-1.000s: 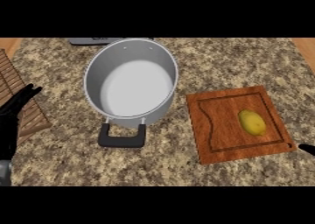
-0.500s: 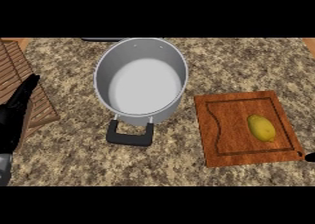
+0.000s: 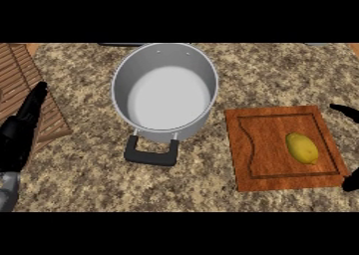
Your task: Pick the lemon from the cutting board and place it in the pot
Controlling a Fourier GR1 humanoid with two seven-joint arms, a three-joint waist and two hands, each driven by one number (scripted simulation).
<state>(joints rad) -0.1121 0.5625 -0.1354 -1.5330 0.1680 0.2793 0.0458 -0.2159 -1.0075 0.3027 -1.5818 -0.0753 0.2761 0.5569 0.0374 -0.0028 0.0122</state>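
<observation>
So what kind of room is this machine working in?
Most likely a kitchen. The speckled stone-look counter holds a metal pot with a black handle, and beside it a wooden cutting board with a lemon lying on it. That all points to food preparation.

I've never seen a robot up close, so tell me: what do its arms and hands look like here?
Little of them shows. The left hand is matte black, with long, slim fingers, and joins a smooth grey forearm at the lower left corner. Of the right hand only black finger shapes show at the right edge. No cables, markings or sleeves are visible.
</observation>
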